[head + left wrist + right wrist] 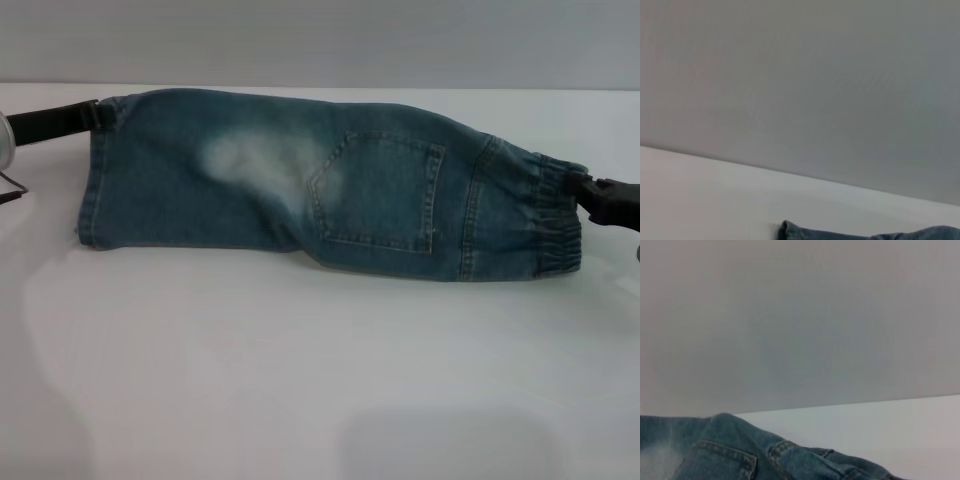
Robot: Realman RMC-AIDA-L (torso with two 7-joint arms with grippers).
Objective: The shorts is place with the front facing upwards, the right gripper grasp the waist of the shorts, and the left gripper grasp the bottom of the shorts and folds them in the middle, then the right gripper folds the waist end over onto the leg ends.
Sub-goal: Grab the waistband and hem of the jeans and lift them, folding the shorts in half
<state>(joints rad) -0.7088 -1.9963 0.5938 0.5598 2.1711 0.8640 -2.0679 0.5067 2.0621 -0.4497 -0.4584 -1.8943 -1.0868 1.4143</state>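
I see the shorts (330,190) folded lengthwise on the worktop (320,380), left claw (95,115) clamping the bottom (95,190), right claw (590,190) clamping the waist (555,215)

Soft even light, faint shadows

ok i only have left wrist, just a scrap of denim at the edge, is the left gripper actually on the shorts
Observer: Yes. In the head view the left gripper pinches the far corner of the hem of the shorts.
Operator: and the right one
Observer: The right gripper holds the waistband at the opposite end, and the shorts stretch between the two.
Operator: folded yet
Observer: Folded lengthwise, with a back pocket on top. The waist end is not yet over the leg ends.
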